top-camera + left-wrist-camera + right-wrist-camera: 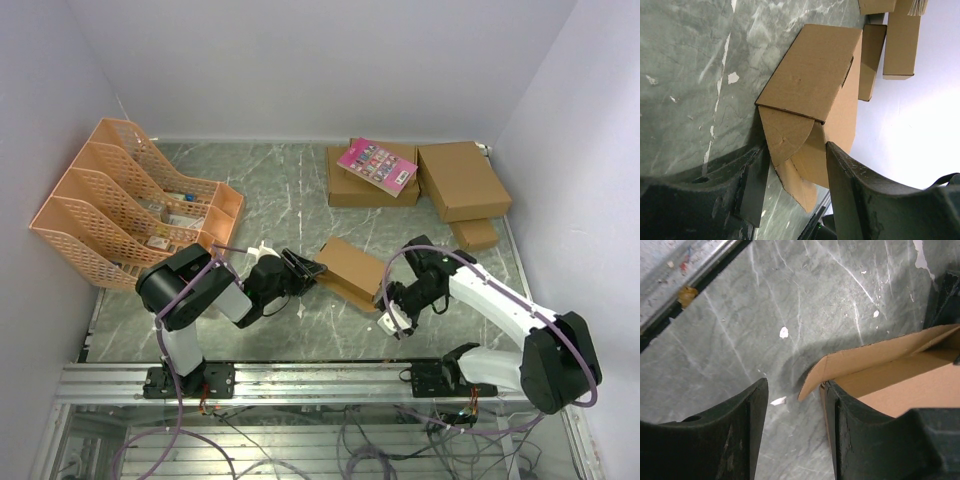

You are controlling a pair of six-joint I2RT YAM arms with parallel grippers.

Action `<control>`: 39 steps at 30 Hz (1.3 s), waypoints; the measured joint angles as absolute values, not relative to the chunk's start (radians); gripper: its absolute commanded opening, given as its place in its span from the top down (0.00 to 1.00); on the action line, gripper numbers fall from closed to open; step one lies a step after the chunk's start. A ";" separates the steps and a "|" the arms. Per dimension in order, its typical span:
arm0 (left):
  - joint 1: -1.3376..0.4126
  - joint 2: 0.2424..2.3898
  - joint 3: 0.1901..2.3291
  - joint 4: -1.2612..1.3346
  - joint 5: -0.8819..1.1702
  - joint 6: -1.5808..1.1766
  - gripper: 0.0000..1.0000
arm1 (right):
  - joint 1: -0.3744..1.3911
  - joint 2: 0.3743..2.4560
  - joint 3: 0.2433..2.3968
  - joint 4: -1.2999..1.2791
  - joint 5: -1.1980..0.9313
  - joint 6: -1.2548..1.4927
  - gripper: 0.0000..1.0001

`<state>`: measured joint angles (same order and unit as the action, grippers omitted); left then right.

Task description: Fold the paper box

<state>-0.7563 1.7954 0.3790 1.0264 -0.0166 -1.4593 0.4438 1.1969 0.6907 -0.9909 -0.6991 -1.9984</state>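
Note:
The paper box (352, 268) lies partly folded mid-table, a brown oblong with loose end flaps. My left gripper (308, 268) is at its left end. In the left wrist view the box (810, 75) has a rounded flap and a lower flap hanging between my open fingers (755, 185), and the right finger touches the flap's side. My left gripper (795, 175) is not clamped. My right gripper (392, 305) is at the box's near right corner. In the right wrist view it (795, 410) is open, with its right finger against the box's open edge (890, 365) and its left finger free.
An orange file rack (130, 200) stands at the left. At the back lie a wider brown box (345, 185) bearing a pink booklet (377, 165), another large box (460, 180) and a small brown box (473, 234). A metal rail (300, 380) runs along the near edge.

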 measured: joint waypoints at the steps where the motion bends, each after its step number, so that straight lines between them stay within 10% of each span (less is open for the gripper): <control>1: -0.756 1.795 0.379 1.026 -0.016 -1.459 0.42 | 0.452 1.201 0.686 -0.970 -0.691 -1.994 0.53; 39: -0.751 1.824 0.397 1.043 0.001 -1.459 0.42 | 0.624 1.291 0.668 -0.747 -0.488 -1.790 1.00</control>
